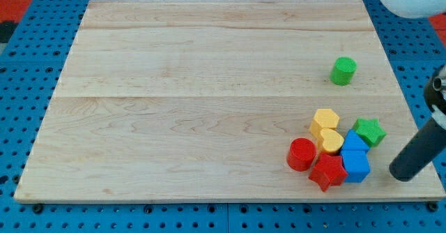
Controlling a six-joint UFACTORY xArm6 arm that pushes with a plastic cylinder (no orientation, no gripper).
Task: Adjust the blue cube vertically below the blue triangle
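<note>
The blue cube [356, 165] sits near the board's bottom right, touching the blue triangle [352, 144], which lies just above it. My tip [401, 175] is to the right of the blue cube, with a gap between them. The rod rises from it toward the view's right edge. A red star [327, 171] touches the blue cube's left side.
A red cylinder [301, 154], a yellow hexagon [325, 121] and a yellow heart [329, 141] cluster left of the blue blocks. A green star [369, 131] lies above right. A green cylinder [342, 71] stands apart higher up. The wooden board's [209, 86] bottom edge is close below.
</note>
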